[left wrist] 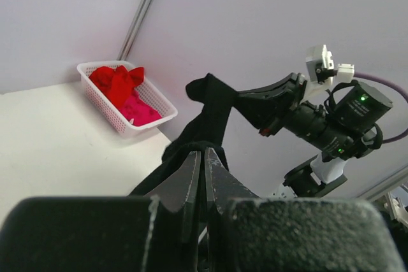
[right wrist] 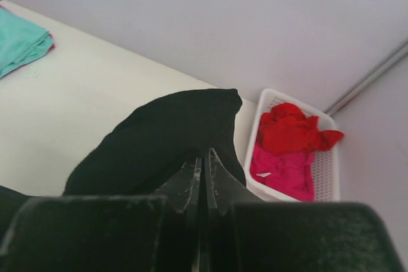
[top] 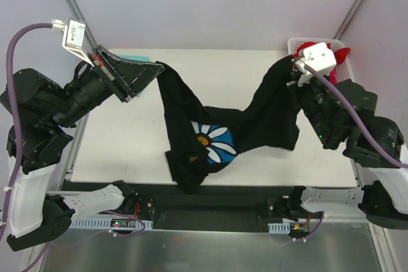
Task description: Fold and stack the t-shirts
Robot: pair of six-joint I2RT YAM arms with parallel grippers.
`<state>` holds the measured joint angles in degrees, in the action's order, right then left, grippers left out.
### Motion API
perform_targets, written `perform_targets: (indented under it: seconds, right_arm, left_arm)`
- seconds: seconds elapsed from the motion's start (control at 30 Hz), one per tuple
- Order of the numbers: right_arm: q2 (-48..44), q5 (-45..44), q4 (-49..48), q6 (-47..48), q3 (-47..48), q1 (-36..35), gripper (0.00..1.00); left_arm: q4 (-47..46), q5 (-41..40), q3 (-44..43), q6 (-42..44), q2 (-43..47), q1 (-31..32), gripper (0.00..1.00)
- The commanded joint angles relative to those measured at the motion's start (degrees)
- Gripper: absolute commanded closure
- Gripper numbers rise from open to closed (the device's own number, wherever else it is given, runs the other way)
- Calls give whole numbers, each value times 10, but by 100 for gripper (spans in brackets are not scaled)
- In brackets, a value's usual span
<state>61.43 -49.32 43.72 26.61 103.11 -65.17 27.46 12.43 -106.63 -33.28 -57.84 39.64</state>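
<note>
A large black t-shirt [top: 261, 109] with a white-and-blue flower print [top: 213, 141] hangs stretched between both grippers, and its lower part rests on the white table [top: 127, 138]. My left gripper [top: 155, 69] is shut on the shirt's left end [left wrist: 213, 106], raised at the back left. My right gripper [top: 288, 71] is shut on the right end [right wrist: 166, 138], near the basket. Pinched black cloth shows at both sets of fingertips [left wrist: 205, 151] [right wrist: 205, 152]. A folded teal t-shirt [right wrist: 22, 42] lies at the back left, mostly hidden under the left gripper in the top view.
A white slotted basket [right wrist: 325, 170] stands at the table's back right corner with a red t-shirt [right wrist: 290, 128] and a pink one [right wrist: 284, 167] in it. It sits right beside the right gripper. Metal frame posts rise at both back corners.
</note>
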Motion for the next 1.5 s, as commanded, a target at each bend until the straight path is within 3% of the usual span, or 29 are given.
perform_targets:
  seconds: [0.0, 0.17, 0.4, 0.83, 0.97, 1.2, 1.3, 1.47]
  right_arm:
    - [-18, -81, -20, 70, 4, 1, 99]
    - [-54, -130, -67, 69, -52, 24, 99]
    - [-59, -105, -68, 104, -1, 118, 99]
    - [-98, -114, -57, 99, -30, 123, 99]
    - [-85, -62, 19, 12, -1, 123, 99]
    - [-105, 17, 96, -98, -41, 123, 99]
    - [-105, 22, 89, -87, -22, 123, 99]
    - [-57, 17, 69, -8, 44, 123, 99]
  left_arm:
    - [-28, -18, 8, 10, 15, -4, 100]
    - [-29, -42, 32, 10, 29, -5, 100]
    - [-22, -76, 43, 36, 44, -4, 100]
    - [35, -231, 28, 95, 87, -4, 100]
    - [57, -229, -8, 106, 64, -4, 100]
    - [41, -172, 22, 86, 58, -5, 100]
    - [36, -145, -5, 98, 25, -4, 100]
    - [41, -172, -30, 113, -24, -4, 100]
